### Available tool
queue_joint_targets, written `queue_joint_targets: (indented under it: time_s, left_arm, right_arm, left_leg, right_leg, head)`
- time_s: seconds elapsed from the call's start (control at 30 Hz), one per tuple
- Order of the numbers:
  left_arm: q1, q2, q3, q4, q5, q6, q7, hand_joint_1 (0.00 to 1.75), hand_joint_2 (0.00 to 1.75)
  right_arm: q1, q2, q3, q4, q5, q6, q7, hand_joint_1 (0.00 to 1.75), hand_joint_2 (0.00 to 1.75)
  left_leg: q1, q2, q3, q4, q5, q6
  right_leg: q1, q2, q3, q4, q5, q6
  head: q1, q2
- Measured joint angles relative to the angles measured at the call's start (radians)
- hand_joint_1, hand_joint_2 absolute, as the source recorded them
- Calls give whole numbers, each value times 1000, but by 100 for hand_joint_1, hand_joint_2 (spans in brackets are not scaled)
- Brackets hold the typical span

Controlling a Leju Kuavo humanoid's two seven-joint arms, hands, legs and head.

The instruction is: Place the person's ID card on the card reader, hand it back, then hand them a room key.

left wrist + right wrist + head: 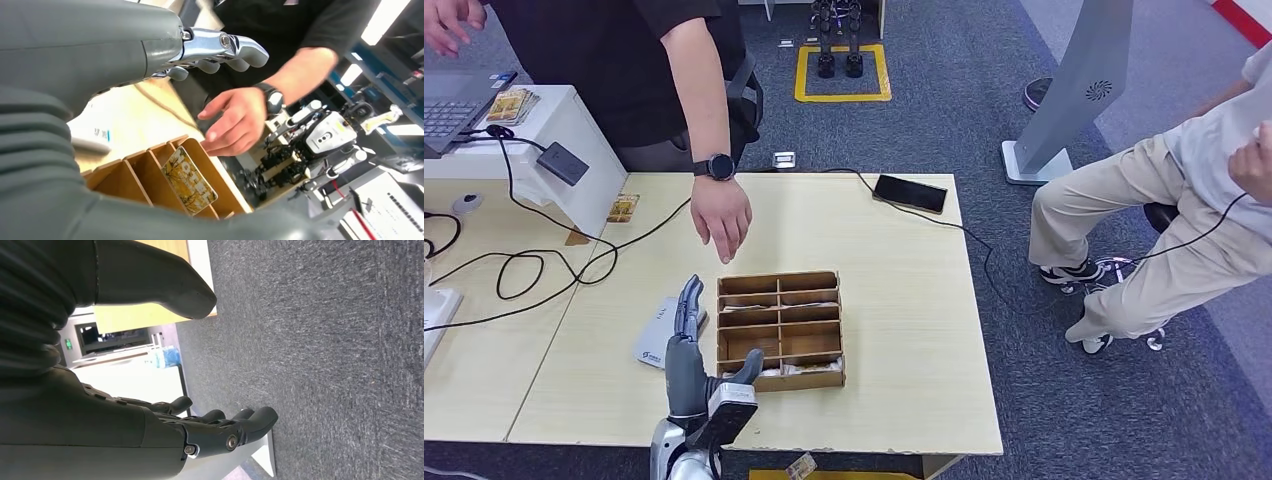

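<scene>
A pale wooden table (904, 300) stands on grey carpet (984, 110) with a yellow floor marking (842, 96)

table (904, 300) | on it: wooden organizer (780, 330), card reader (656, 335), phone (910, 193), cables (534, 265)

Yellow room key (189, 181) tilted in wooden organizer (780, 330)

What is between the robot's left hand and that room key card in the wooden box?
Nothing visible blocks it. The left hand hovers beside the wooden box; the key card leans in an open-topped compartment. The person's hand hangs beyond the box.
</scene>
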Motion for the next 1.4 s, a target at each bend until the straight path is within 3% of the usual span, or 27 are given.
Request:
queue_joint_targets:
  time_s: [0.03, 0.23, 0.33, 0.47, 0.53, 0.63, 1.07, 1.27, 1.4]
  left_arm:
    - [7, 1, 0, -18, 48, -20, -9, 0, 175]
    - [55, 7, 0, -179, 310, -202, -34, 0, 175]
    - [80, 7, 0, -271, 430, -344, -37, 0, 175]
    - [113, 15, 3, -343, 465, -532, -53, 0, 175]
    - [129, 20, 6, -363, 436, -566, -54, 0, 175]
    - [144, 36, 8, -385, 369, -535, -54, 0, 175]
    - [172, 155, -42, -391, 162, -240, -55, 0, 175]
    - [159, 172, -60, -303, -89, -46, -10, 0, 175]
    - [136, 176, -67, -216, -288, 4, 36, 0, 175]
  right_arm:
    - [1, 3, 0, -4, 0, 0, 0, 0, 175]
    - [10, 27, 0, -43, 0, 7, 1, 0, 175]
    - [14, 40, 0, -69, 0, 13, -2, 0, 175]
    - [16, 45, 0, -84, 0, 23, -12, 0, 175]
    - [17, 45, 0, -91, 0, 27, -13, 0, 175]
    - [20, 45, 0, -104, 0, 39, -14, 0, 175]
    - [28, 48, 0, -135, 0, 57, -15, 0, 175]
    - [27, 46, 6, -130, 0, 48, -12, 0, 175]
    - [26, 33, 22, -106, 0, 31, -10, 0, 175]
  left_leg:
    - [0, 0, 0, 0, 0, 0]
    - [0, 0, -1, 0, 0, 0]
    - [0, 0, -1, 0, 0, 0]
    - [0, 0, -1, 0, 0, 0]
    - [0, 0, -1, 0, 0, 0]
    - [0, 0, -1, 0, 0, 0]
    - [0, 0, -1, 0, 0, 0]
    - [0, 0, -1, 0, 0, 0]
    - [0, 0, -1, 0, 0, 0]
  right_leg:
    - [0, 0, 0, 0, 0, 0]
    - [0, 0, 0, 0, 0, 0]
    - [0, 0, 0, 0, 0, 0]
    - [0, 0, 0, 0, 0, 0]
    - [0, 0, 0, 0, 0, 0]
    - [0, 0, 0, 0, 0, 0]
    - [0, 0, -1, 0, 0, 0]
    - [0, 0, -1, 0, 0, 0]
    - [0, 0, -1, 0, 0, 0]
  head:
    - [0, 0]
    - [0, 0]
    - [0, 0]
    - [0, 0]
    - [0, 0]
    - [0, 0]
    - [0, 0]
    - [0, 0]
    - [0, 0]
